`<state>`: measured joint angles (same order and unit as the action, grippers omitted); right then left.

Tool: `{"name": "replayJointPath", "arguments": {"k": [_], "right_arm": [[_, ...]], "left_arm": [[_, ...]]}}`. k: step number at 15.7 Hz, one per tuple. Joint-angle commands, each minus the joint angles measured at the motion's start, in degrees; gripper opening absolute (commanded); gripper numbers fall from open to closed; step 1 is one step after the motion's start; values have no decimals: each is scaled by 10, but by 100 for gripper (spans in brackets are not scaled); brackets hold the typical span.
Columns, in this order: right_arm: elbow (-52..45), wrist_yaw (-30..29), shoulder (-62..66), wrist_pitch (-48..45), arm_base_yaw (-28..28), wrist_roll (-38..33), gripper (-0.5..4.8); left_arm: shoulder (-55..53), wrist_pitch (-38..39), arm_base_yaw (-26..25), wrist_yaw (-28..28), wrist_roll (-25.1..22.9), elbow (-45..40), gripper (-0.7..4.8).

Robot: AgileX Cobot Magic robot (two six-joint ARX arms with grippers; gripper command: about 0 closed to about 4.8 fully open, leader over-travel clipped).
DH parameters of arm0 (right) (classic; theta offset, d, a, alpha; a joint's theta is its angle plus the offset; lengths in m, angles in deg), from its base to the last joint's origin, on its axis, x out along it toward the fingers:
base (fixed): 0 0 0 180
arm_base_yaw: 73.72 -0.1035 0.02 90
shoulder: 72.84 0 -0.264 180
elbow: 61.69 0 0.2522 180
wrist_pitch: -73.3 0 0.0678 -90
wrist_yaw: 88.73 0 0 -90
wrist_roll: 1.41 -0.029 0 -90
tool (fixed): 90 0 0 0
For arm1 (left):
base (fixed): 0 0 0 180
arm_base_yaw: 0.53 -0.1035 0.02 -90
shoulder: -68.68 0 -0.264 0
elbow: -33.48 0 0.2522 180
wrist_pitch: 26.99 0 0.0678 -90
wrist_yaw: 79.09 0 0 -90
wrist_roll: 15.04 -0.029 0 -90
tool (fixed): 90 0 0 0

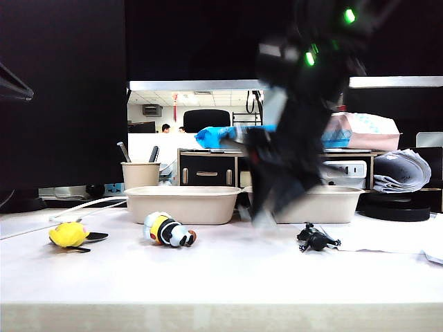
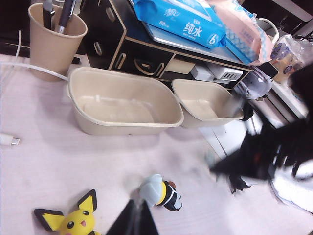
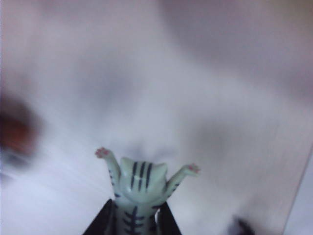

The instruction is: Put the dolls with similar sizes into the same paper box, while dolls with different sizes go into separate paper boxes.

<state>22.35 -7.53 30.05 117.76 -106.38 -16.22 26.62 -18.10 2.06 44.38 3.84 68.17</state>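
The small whitish-grey striped cat doll (image 3: 138, 188) is clamped in the right gripper (image 3: 137, 215) above the white table (image 1: 228, 270); it should be lifted above the rim and carried over to a beige pulp box (image 1: 183, 203). The left gripper (image 2: 133, 220), held high, is pressed together, empty.

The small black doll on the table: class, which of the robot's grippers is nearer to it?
Right. The right gripper, gripping the striped cat doll, hangs near the black doll; the left gripper hovers by the yellow doll.

We can read print on one thing only: the blue wipes pack (image 2: 183, 22), lying on the black desk organiser (image 2: 142, 54) well beyond the left gripper (image 2: 133, 220), carries white Chinese characters "纯水", a smaller "80" beside them, and a large "6" in a white circle. Nothing else is legible to us.
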Motion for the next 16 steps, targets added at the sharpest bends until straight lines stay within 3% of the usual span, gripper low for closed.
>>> {"name": "replayJointPath", "arguments": {"k": [1, 4, 7, 8, 10, 11, 16], "right_arm": [[66, 41, -27, 10, 4, 22, 21], [99, 127, -24, -8, 28, 66, 21], [100, 139, 2, -33, 85, 78, 22], [100, 141, 12, -43, 96, 78, 26], [100, 137, 26, -56, 110, 78, 133], [100, 136, 28, -55, 113, 78, 160], [100, 64, 7, 45, 110, 67, 163]], "left_arm": [[1, 1, -1, 2, -5, 3, 18], [1, 1, -1, 2, -5, 3, 18], [1, 1, -1, 2, -4, 3, 18], [1, 1, -1, 2, -5, 3, 18], [0, 1, -1, 2, -4, 3, 18], [1, 1, -1, 2, -4, 3, 18], [0, 1, -1, 2, -6, 3, 18]]}}
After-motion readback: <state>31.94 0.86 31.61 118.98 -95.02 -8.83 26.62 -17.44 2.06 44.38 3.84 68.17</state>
